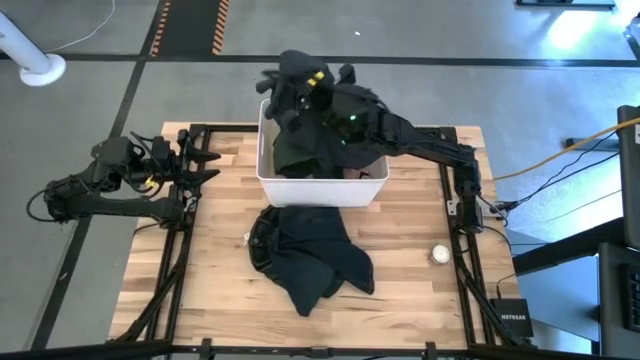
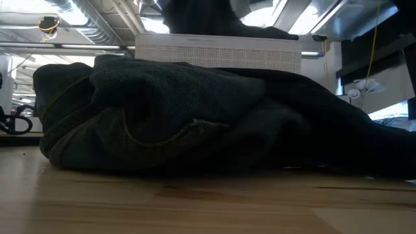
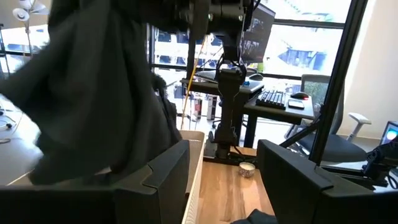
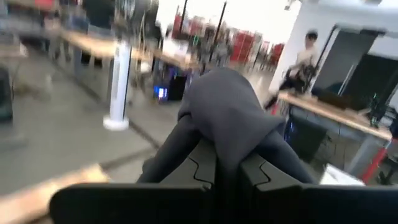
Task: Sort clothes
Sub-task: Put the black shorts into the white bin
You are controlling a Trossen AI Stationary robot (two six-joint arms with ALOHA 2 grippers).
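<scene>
Reading "NETGEAR" on a small black box (image 1: 511,318) at lower right of the high view; no other writing legible. Right gripper (image 1: 292,92), top centre over the white bin (image 1: 322,188), is clamped tight on a dark garment (image 1: 312,135) that hangs into the bin; right wrist view shows the fingers (image 4: 198,167) pinched together w/ grey-black fabric (image 4: 227,118) bunched over them. Left gripper (image 1: 203,160) waits at the table's left edge, fingers (image 3: 163,174) partly open, nothing between them. Second dark pile (image 1: 310,250) lies on the table (image 1: 200,270) just in front of the bin, filling most of the low view (image 2: 195,117). Small white tub (image 1: 439,254) sits right of it. Bin contents mostly hidden by the hanging cloth. Blurred person (image 4: 306,48) upper right of the right wrist view.
</scene>
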